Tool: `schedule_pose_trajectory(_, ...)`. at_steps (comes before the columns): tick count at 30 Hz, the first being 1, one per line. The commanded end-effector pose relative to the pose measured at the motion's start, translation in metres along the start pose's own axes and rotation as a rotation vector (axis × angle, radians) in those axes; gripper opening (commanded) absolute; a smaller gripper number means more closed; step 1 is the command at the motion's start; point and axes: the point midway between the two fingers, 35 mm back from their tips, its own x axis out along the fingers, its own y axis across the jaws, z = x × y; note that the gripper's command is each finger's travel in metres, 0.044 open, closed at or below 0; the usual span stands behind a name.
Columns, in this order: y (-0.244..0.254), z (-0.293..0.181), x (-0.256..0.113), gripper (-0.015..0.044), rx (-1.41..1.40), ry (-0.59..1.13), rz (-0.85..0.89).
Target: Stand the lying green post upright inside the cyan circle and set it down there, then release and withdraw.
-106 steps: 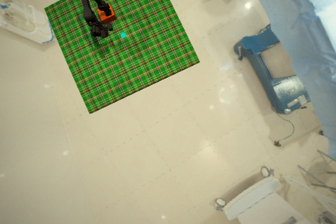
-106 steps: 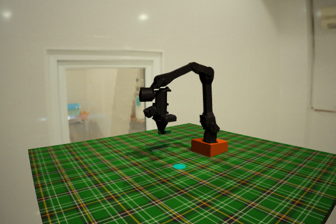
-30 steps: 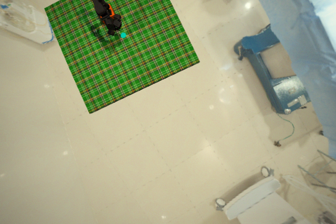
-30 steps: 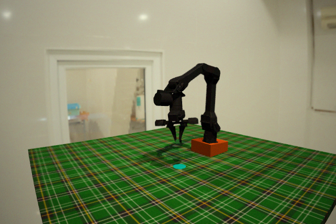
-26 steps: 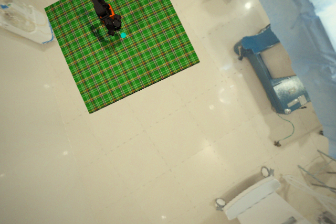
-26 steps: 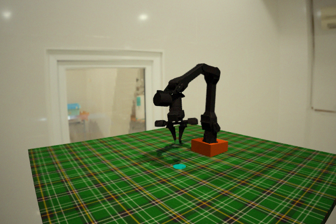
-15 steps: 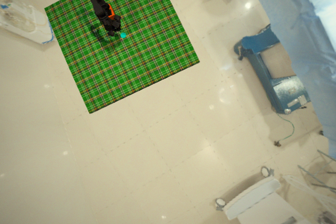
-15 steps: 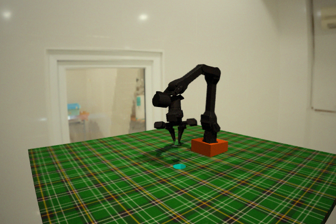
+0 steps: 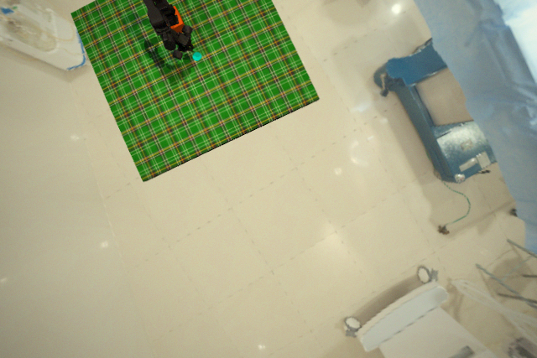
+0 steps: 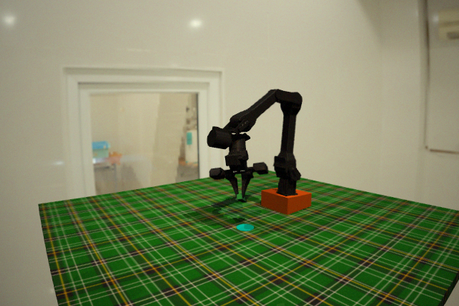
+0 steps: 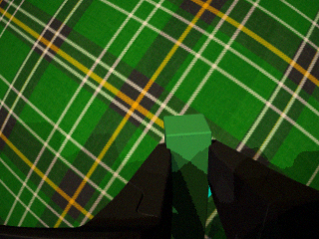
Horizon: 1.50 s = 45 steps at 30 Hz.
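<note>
My gripper (image 9: 190, 49) (image 10: 239, 198) (image 11: 186, 151) points down and is shut on the green post (image 11: 187, 146), holding it above the mat. In the wrist view the post's near end shows between the fingers, and its length runs to the lower frame edge. The top and exterior views barely show the post, so its tilt is hard to tell. The cyan circle (image 9: 197, 56) (image 10: 245, 227) lies flat on the mat, just beside the gripper in the top view and below it in the exterior view. Only a cyan sliver (image 11: 209, 191) shows beside the post in the wrist view.
The green plaid mat (image 9: 216, 120) (image 10: 148, 258) (image 11: 65, 134) lies under everything. The orange base block (image 9: 178, 20) (image 10: 274, 202) of the arm stands beside the gripper, to its right in the exterior view. The arm's shadow falls on the mat.
</note>
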Motion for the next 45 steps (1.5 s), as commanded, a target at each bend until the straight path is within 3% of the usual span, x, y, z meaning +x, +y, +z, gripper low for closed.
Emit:
schedule_pose_trajectory(1, 0.0, -0.002, 0.002, 0.0023, 0.001, -0.022, 0.01)
schedule_pose_trajectory(45, -0.01, -0.005, 0.003, 0.0023, 0.015, -0.351, 0.048)
